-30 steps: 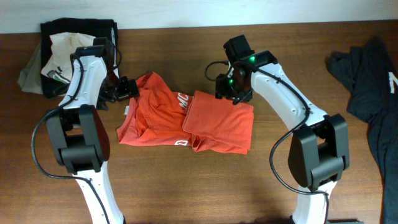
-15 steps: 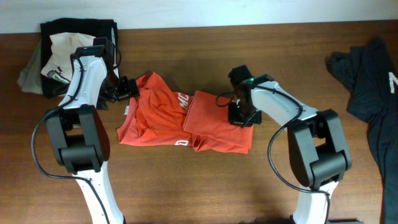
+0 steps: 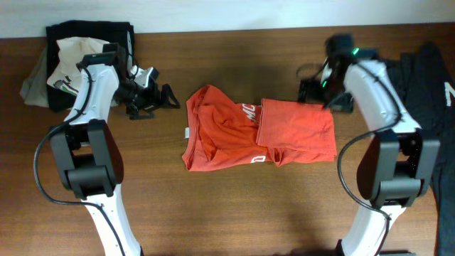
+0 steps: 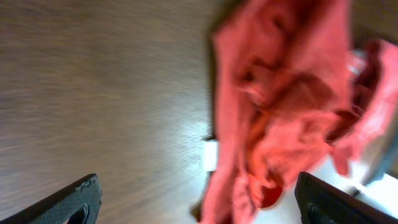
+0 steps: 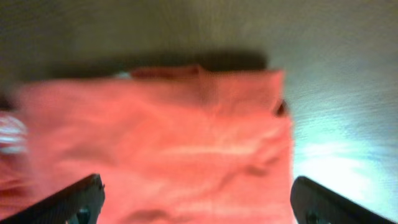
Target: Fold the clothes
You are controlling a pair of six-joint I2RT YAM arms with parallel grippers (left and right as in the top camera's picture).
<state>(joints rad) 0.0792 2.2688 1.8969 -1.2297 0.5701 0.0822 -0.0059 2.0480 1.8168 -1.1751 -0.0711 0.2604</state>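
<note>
With the T-shirt (image 3: 242,135) part-folded mid-frame, the left fingers (image 4: 81,199) and right fingers (image 5: 81,196) stood open and empty; the next fold likely required grasping an edge.

Overhead looks straight down on the whole table (image 3: 227,213); both wrist views sit close, blurred, angled down; all three share the T-shirt (image 3: 234,135).

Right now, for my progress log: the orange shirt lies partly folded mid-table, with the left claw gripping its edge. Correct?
No. The overhead view shows the left claw open and apart from the shirt, which does lie partly folded mid-table.
</note>
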